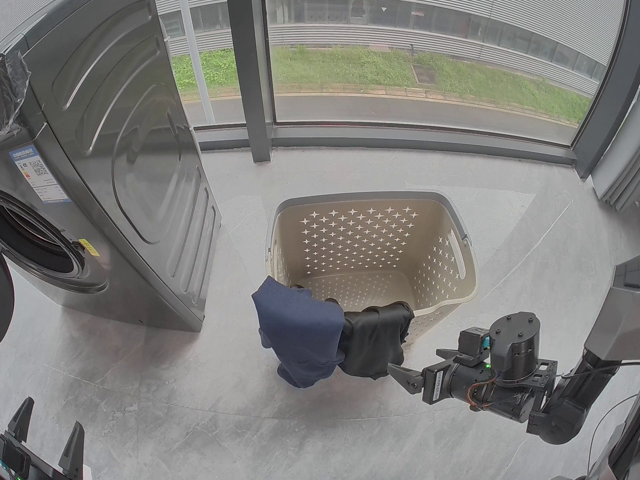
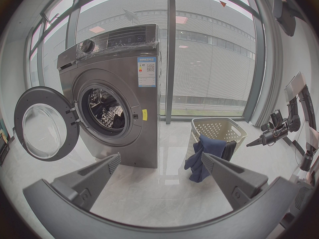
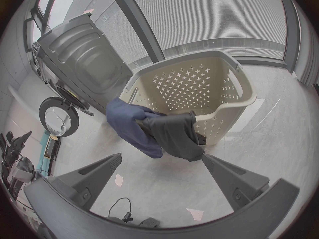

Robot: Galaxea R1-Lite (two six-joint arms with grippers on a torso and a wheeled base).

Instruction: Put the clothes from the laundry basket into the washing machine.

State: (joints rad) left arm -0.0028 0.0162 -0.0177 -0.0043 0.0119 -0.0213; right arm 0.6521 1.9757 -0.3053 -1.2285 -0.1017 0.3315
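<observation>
- Grey metal washing machine stands left of the beige plastic laundry basket
- Blue cloth garment and, right of it, black cloth garment hang over the basket's near rim
- My right pincer sits just right of the black one

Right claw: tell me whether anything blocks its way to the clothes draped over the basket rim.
Nothing visible does. The open right claw faces the black garment, with only bare floor between; the blue garment hangs beside it on the laundry basket's near rim.

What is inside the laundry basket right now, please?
The basket floor looks bare; a blue garment and a black garment hang over its near rim, hiding the corner beneath them.
</observation>
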